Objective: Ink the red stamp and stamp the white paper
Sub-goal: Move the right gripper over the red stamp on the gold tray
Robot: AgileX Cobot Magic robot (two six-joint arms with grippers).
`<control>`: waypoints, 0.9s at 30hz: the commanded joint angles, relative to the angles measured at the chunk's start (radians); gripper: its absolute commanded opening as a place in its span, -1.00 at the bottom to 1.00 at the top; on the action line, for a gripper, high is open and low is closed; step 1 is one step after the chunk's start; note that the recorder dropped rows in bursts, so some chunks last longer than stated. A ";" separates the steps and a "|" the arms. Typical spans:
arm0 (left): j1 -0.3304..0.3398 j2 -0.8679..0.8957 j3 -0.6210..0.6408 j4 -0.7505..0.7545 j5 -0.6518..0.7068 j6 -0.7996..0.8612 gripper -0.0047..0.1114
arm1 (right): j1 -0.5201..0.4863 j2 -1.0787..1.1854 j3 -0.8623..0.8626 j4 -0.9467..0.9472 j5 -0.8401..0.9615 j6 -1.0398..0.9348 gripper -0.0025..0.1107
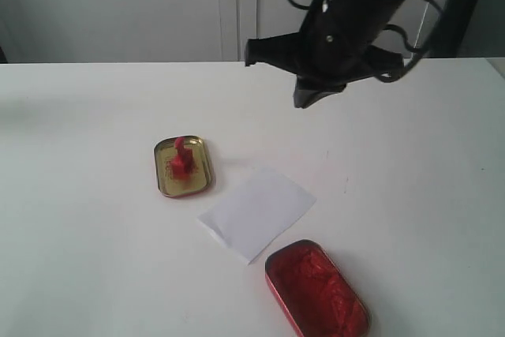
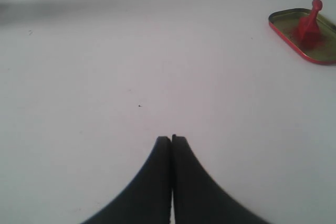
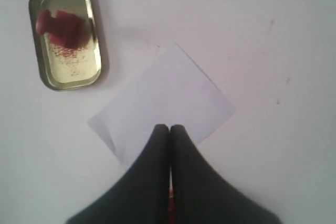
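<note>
**Open worktop around three low things**

You have bare worktop (image 1: 79,234) left of the gold tin (image 1: 158,165) and across the far side. The red stamp (image 1: 181,161) stands upright in that tin, unobstructed from above. The white paper (image 1: 256,212) lies flat between it and the red ink tin (image 1: 271,274), with narrow gaps either side. The right pincer (image 1: 304,102) hangs well above them.

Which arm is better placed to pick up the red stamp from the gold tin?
Probably the right. The right gripper hangs shut above the white paper, next to the gold tin holding the red stamp. The left gripper, also shut, sees it farther off.
</note>
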 commanded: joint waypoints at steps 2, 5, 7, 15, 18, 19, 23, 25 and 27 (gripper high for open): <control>0.001 -0.004 0.004 0.000 -0.003 -0.002 -0.92 | 0.074 0.119 -0.136 -0.017 0.050 0.052 -0.96; 0.001 -0.004 0.004 0.000 -0.003 -0.002 -0.92 | 0.117 0.176 -0.208 -0.051 0.075 0.092 -0.96; 0.001 -0.004 0.004 0.000 -0.003 -0.002 -0.92 | 0.144 0.215 -0.260 -0.068 0.090 0.108 -0.96; 0.001 -0.004 0.004 0.000 -0.003 -0.002 -0.92 | 0.207 0.361 -0.465 -0.070 0.142 0.135 -0.96; 0.001 -0.004 0.004 0.000 -0.003 -0.002 -0.92 | 0.219 0.413 -0.525 -0.063 0.162 0.140 -0.96; 0.001 -0.004 0.004 0.000 -0.003 -0.002 -0.92 | 0.222 0.427 -0.542 -0.060 0.167 0.143 -0.96; 0.001 -0.004 0.004 0.000 -0.003 -0.002 -0.92 | 0.226 0.477 -0.605 -0.046 0.165 0.152 -0.96; 0.001 -0.004 0.004 0.000 -0.003 -0.002 -0.92 | 0.226 0.492 -0.619 -0.039 0.149 0.152 -0.96; 0.001 -0.004 0.004 0.000 -0.003 -0.002 -0.92 | 0.226 0.496 -0.622 -0.035 0.117 0.149 -0.96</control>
